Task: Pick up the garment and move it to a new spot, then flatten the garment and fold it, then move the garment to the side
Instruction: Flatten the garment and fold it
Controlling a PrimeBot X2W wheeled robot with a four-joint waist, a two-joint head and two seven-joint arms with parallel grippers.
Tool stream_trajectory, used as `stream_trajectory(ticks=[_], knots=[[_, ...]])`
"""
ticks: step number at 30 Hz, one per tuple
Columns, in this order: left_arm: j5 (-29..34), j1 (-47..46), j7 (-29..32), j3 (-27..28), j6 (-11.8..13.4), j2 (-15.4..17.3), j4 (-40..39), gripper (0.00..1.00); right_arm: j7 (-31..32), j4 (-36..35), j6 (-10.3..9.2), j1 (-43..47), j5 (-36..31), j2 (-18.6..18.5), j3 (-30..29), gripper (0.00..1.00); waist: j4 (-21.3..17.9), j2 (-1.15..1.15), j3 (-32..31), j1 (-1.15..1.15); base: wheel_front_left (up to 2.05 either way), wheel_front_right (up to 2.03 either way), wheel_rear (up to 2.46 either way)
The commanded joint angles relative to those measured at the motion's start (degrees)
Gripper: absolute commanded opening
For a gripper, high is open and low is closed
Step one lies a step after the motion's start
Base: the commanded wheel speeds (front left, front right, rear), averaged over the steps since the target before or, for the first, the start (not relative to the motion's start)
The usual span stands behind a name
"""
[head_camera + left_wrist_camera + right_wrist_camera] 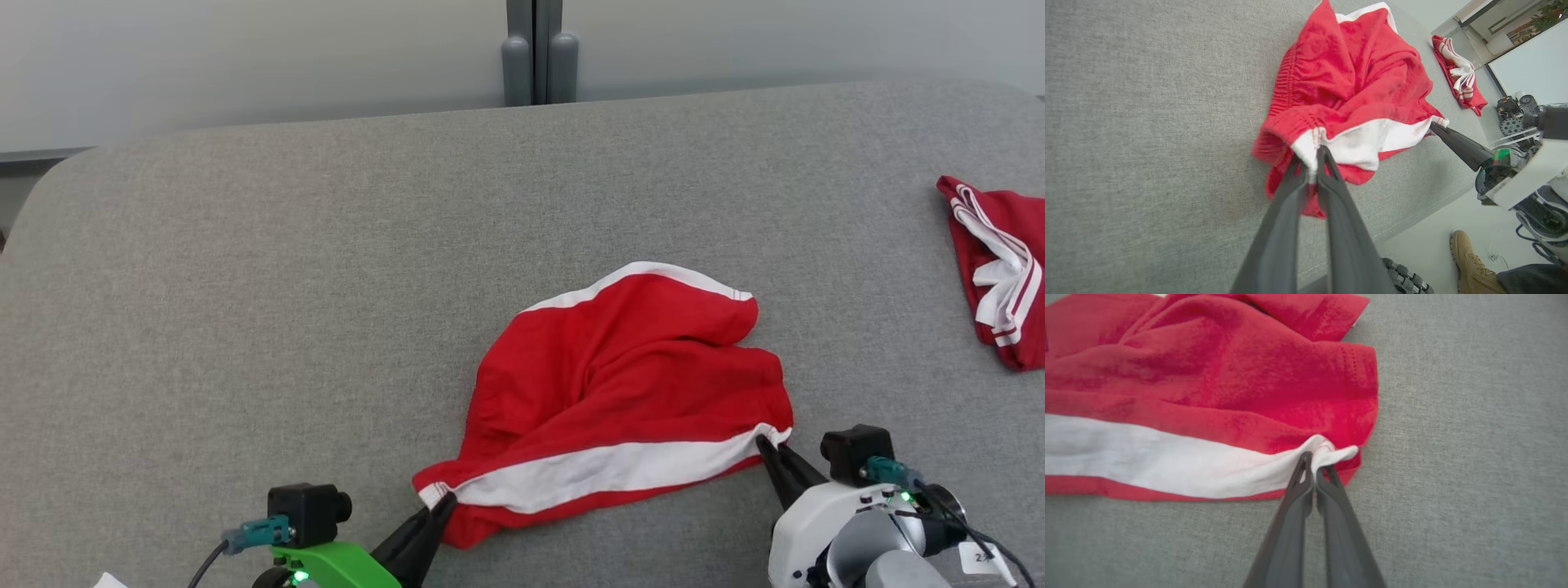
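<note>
Left gripper (439, 505) and right gripper (766, 445) each pinch a garment (629, 367) corner near the grey table (245, 286) front edge, with wide room beyond.

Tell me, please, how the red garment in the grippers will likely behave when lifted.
Probably floppy: the red garment lies in soft folds, so it should sag between the left gripper and right gripper. Likely light, since the thin cloth bunches at both pinches.

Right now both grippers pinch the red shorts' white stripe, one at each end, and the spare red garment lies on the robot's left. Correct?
No: the head view shows the spare red garment on the robot's right. The left gripper and right gripper do pinch the white stripe of the red shorts, one at each end.
</note>
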Motion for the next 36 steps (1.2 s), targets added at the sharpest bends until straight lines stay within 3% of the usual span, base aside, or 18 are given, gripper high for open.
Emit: stream_trajectory(ticks=[1, 5, 11, 17, 22, 27, 31, 36], knots=[[-0.74, -0.8, -0.33, -0.65, -0.25, 0.94, -0.42, 0.0, -0.94, 0.02, -0.1, -0.84, 2.16, -0.56, -0.42, 0.0, -0.31, 0.0, -0.6, 0.0, 0.0, 0.0, 0.0], [-3.8, 0.65, 0.14, -1.65, -0.25, 3.02, -5.08, 0.0, -1.41, -4.04, -0.09, -0.81, 10.87, -1.8, -1.75, 0.0, -0.67, 0.0, -1.67, 0.0, 0.0, 0.0, 0.0], [-9.84, 2.85, 1.0, 0.27, -0.23, 6.94, -22.8, 0.0, 1.49, -24.87, -0.08, 2.12, 30.3, -7.82, -5.66, 0.0, -2.05, 0.0, -3.14, 0.0, 0.0, 0.0, 0.0], [-14.12, 0.2, 5.22, 3.1, 3.08, 8.55, -40.59, 0.0, 4.49, -43.61, -0.06, 3.84, 43.37, -11.76, -15.69, 0.0, -4.2, 0.0, -3.77, 0.0, 0.0, 0.0, 0.0], [-18.0, -5.85, 10.41, 4.21, 7.33, 8.24, -49.4, 0.0, 9.03, -53.01, -0.06, 1.18, 50.07, -13.53, -22.98, 0.0, -6.45, 0.0, -3.03, 0.0, 0.0, 0.0, 0.0], [-21.2, -15.3, 16.01, 6.23, 11.25, 9.04, -49.98, 0.0, 14.53, -52.98, -0.06, -5.24, 48.47, -15.88, -25.46, 0.0, -8.82, 0.0, 0.19, 0.0, 0.0, 0.0, 0.0], [-21.19, -24.95, 18.95, 7.56, 12.89, 9.16, -44.14, 0.0, 17.75, -48.11, -0.05, -14.67, 44.35, -14.33, -23.35, 0.0, -9.55, 0.0, 5.99, 0.0, 0.0, 0.0, 0.0], [-15.2, -42.29, 17.33, 8.07, 10.29, 7.88, -28.39, 0.0, 18.82, -37.2, -0.06, -32.73, 37.24, -7.27, -18.6, 0.0, -9.28, 0.0, 15.81, 0.0, 0.0, 0.0, 0.0]])
